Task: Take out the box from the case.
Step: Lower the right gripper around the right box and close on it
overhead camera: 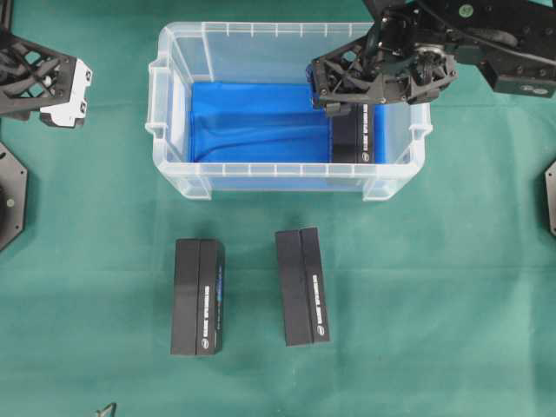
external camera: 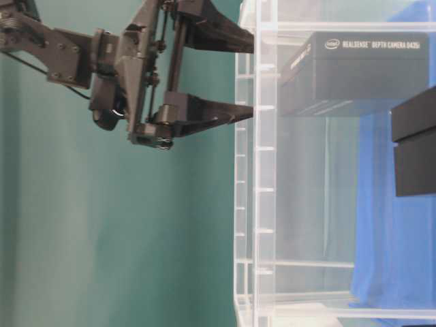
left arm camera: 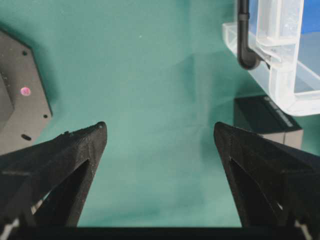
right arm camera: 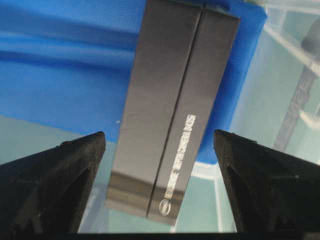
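Note:
The case [overhead camera: 174, 52] is a clear plastic bin with a blue liner [overhead camera: 252, 122]. One black box [overhead camera: 356, 137] lies inside it against the right wall, lengthwise on the liner. My right gripper [overhead camera: 340, 104] hangs open just above that box's far end. In the right wrist view the box [right arm camera: 175, 110] lies below, between the spread fingers of the right gripper [right arm camera: 160, 140], untouched. From table level the right gripper [external camera: 248, 75] reaches the case rim, apart from the box [external camera: 361, 71]. My left gripper [left arm camera: 160, 132] is open over bare cloth, left of the case.
Two more black boxes [overhead camera: 198, 297] [overhead camera: 302, 287] lie on the green cloth in front of the case. The left wrist view shows a case corner [left arm camera: 280, 75], one of those boxes [left arm camera: 267, 120] and a black base plate [left arm camera: 20, 95].

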Robot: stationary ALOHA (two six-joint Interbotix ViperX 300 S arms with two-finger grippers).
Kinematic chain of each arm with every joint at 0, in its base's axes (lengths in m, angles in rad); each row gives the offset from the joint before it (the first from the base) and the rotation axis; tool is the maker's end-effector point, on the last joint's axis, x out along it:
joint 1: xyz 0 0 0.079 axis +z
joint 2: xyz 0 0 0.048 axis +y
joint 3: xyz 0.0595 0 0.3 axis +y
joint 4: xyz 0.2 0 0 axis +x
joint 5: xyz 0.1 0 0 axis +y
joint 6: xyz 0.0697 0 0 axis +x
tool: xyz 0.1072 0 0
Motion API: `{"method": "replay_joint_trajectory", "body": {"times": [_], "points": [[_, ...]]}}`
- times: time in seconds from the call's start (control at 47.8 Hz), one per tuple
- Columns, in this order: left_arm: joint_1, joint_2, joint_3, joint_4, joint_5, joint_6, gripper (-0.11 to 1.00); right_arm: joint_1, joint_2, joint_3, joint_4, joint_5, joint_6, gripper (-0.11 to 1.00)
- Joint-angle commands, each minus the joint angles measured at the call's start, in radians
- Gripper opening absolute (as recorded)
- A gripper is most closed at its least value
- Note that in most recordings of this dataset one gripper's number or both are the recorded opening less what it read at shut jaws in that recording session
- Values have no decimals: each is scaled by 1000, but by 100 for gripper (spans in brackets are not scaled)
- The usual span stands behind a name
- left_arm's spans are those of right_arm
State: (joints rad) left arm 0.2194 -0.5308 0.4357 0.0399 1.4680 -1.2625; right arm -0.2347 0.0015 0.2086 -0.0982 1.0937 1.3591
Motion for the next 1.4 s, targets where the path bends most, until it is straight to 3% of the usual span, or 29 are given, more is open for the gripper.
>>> {"method": "replay_joint_trajectory", "body": {"times": [0.0, 0.544, 1.067, 1.151, 1.255, 1.381], "points": [[-8, -2, -31, 0, -2, -2, 96, -3, -11, 3, -3, -23, 2, 90], [-29, 0, -31, 0, -12, -8, 96, -25, 74, 29, 0, -110, 0, 90], [-29, 3, -32, 0, -20, -9, 96, -25, 107, 28, 26, -97, 3, 89], [-29, 3, -32, 0, -20, -9, 96, -25, 107, 26, 38, -78, 3, 84], [-29, 3, -32, 0, -20, -9, 96, -23, 107, 23, 49, -54, 3, 64], [-29, 2, -32, 0, -20, -11, 96, -17, 106, 11, 52, -32, 2, 64]]}}
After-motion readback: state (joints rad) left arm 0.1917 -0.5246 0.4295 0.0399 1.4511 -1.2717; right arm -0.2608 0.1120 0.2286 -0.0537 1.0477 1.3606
